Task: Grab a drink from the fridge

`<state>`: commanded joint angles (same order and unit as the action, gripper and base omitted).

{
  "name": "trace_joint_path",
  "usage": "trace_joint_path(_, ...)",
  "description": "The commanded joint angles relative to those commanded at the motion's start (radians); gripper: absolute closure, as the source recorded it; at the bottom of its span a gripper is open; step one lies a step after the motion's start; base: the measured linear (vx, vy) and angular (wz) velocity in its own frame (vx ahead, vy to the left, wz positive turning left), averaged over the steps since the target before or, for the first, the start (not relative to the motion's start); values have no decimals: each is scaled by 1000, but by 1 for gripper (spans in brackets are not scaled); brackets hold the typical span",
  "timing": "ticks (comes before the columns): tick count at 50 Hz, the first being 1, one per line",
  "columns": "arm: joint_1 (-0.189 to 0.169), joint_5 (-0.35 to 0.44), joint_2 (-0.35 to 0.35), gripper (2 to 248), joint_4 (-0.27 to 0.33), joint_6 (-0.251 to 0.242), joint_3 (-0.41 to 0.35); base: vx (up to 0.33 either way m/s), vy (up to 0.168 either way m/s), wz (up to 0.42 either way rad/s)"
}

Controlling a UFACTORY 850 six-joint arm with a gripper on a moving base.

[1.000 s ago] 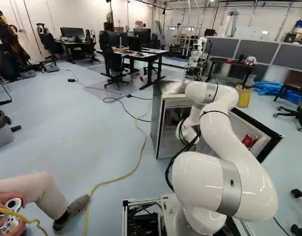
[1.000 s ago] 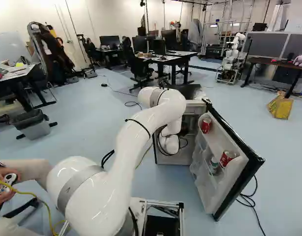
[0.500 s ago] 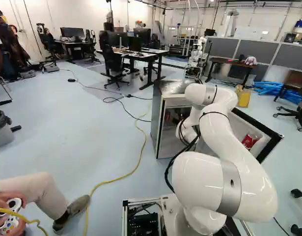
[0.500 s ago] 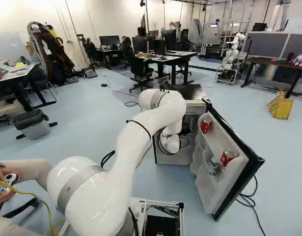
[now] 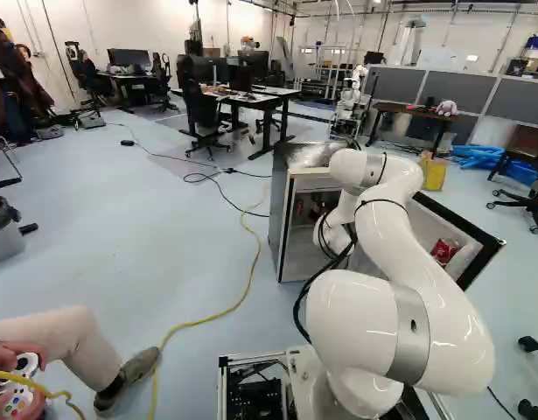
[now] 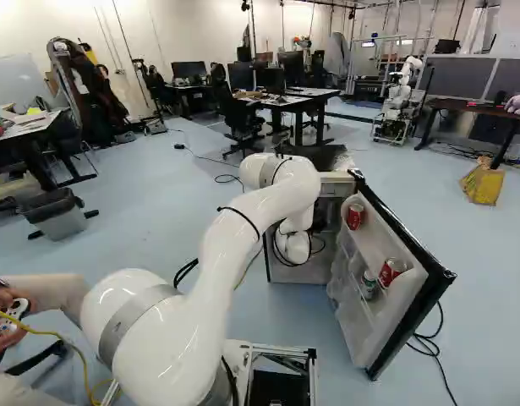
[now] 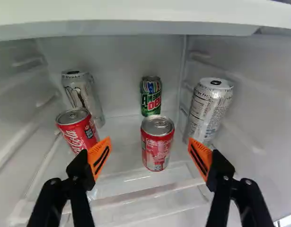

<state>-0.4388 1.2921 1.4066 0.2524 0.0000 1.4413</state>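
**Gripper (image 6: 320, 222) stands open before middle red can (image 7: 157, 143) in the fridge (image 5: 296, 157)**

In the wrist view, the gripper (image 7: 149, 141) is released, its orange pads (image 7: 100, 157) wide apart and holding nothing. The middle red can, a drink for the taking, stands upright on the shelf (image 7: 136, 182), ahead of the gap between the fingers. Behind that can is a green can (image 7: 151, 97). To one side of it are a second red can (image 7: 78, 131) and, farther back, a silver can (image 7: 83, 94); on its other side stands a pale can (image 7: 207, 111).
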Motion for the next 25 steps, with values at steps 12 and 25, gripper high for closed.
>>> trace_joint_path(12,0,0,0,55,0,0,0,0,0,0)
trace_joint_path(25,0,0,0,77,0,0,0,0,0,0)
